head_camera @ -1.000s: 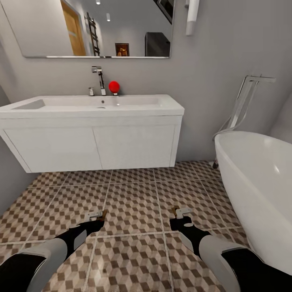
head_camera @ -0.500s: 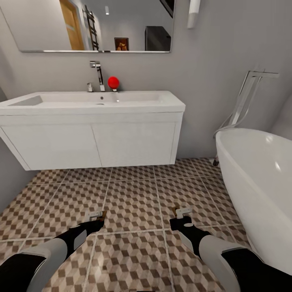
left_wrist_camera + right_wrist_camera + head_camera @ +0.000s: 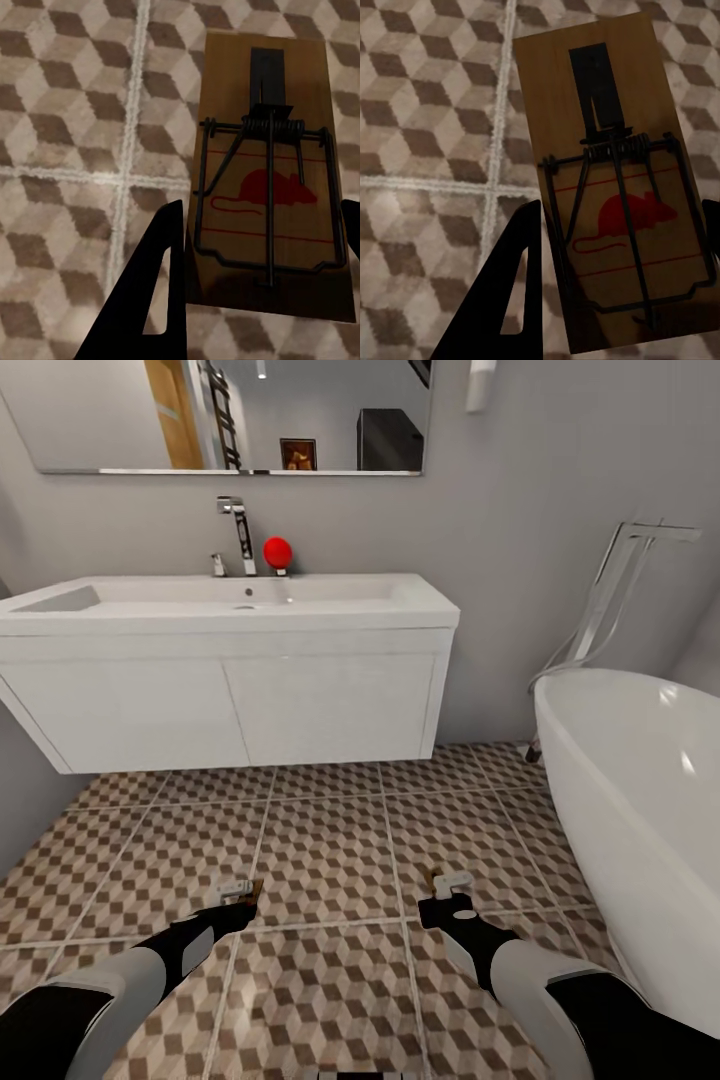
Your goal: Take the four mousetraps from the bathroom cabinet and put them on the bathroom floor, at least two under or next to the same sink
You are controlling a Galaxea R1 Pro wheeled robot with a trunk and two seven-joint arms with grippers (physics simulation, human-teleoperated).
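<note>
My left gripper (image 3: 238, 892) hangs low over the bathroom floor (image 3: 330, 840), shut on a mousetrap (image 3: 266, 187), a brown wooden board with a wire spring and a red mouse print. My right gripper (image 3: 447, 887) is shut on a second mousetrap (image 3: 615, 172) of the same kind. In each wrist view the black fingers (image 3: 161, 285) (image 3: 514, 285) flank the board, with cube-patterned tiles behind it. The white sink (image 3: 230, 600) with its chrome tap (image 3: 240, 530) tops a wall-hung vanity straight ahead, a couple of tiles beyond both grippers. The cabinet is in view.
A white oval bathtub (image 3: 640, 780) fills the right side, close to my right arm, with a chrome floor tap (image 3: 610, 590) behind it. A red ball (image 3: 277, 551) sits at the back of the sink under the mirror (image 3: 230, 415). A grey wall closes the left.
The whole picture has shifted: the vanity and mirror sit a little higher, so the camera moved. Both grippers keep their places in view, and each still holds its trap.
</note>
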